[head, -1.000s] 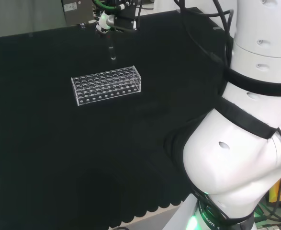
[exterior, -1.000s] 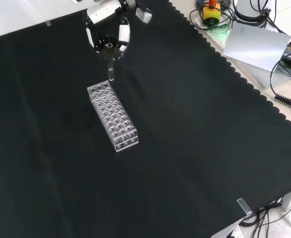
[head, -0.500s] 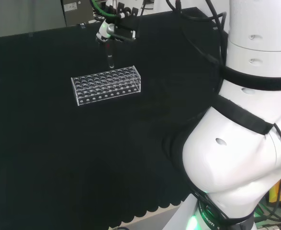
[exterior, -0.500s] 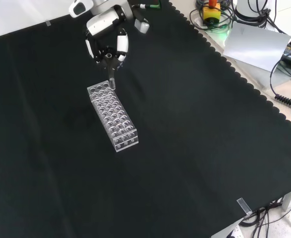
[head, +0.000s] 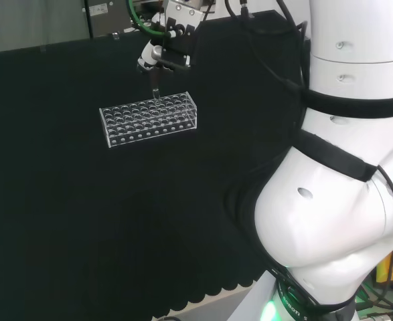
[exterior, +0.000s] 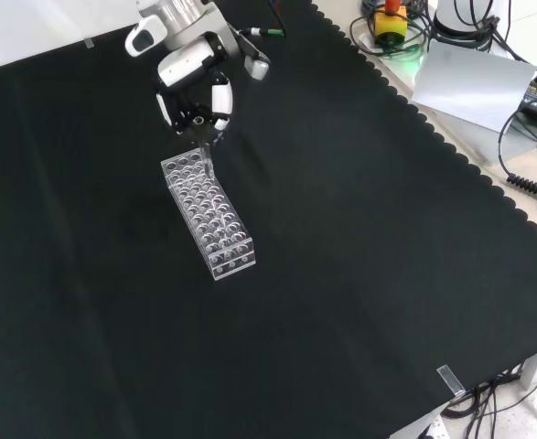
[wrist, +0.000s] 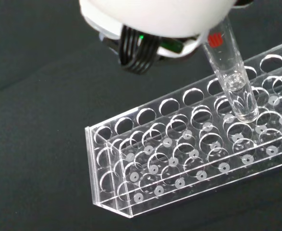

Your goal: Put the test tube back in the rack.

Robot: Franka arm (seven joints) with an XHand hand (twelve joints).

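A black cloth [exterior: 359,238] covers the whole bench, and its scalloped edge shows at the right of the front view, with cables and grey boxes beyond it.

The hand [exterior: 195,78] hangs over the far end of the rack in the front view, with its fingers curled around the top of a clear test tube [wrist: 232,77]. It has the tube in a pinch and holds it about upright. In the wrist view the rounded bottom of the tube is just at the top plate of the clear plastic test tube rack [wrist: 189,159], over one of the holes near the middle rows. I cannot tell if the tip is already inside the hole or only above it. In the head view the tube [head: 154,85] meets the back edge of the rack [head: 149,118]. The other holes look empty.

I think the main risk is a small error of alignment. If the tip lands on the plastic between two holes, it could stop there, tilt in the fingers, or push the light rack across the cloth. A tilted tube may also jam in the upper plate and miss the lower one. Letting it go too early could make it drop hard on the bottom.
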